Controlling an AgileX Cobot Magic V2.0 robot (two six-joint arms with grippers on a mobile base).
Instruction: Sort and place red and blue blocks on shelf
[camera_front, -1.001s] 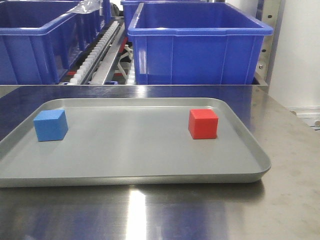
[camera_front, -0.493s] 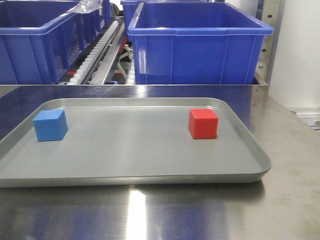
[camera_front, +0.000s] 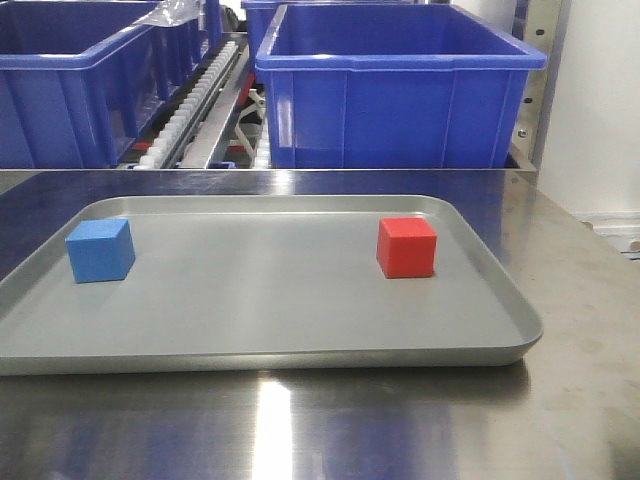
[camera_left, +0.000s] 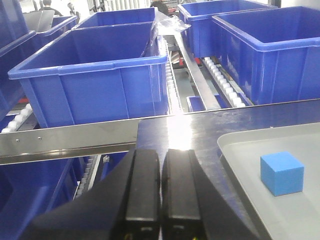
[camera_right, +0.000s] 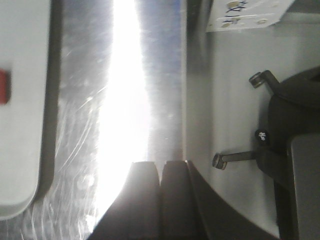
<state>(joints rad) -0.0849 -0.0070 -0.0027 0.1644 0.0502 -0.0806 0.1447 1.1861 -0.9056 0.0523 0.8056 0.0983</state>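
A red cube (camera_front: 406, 248) and blue cube (camera_front: 100, 251) look matte.

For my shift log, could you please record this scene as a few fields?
blue block: small matte blue cube, left end of shallow grey metal tray
red block: small matte red cube, right end of tray
shelf: bare steel roller rack behind, holding large blue plastic bins
left claw: shut, empty
right claw: shut, empty, over shiny steel tabletop

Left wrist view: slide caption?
Left gripper shut beside the tray holding the blue block, blue bins behind.
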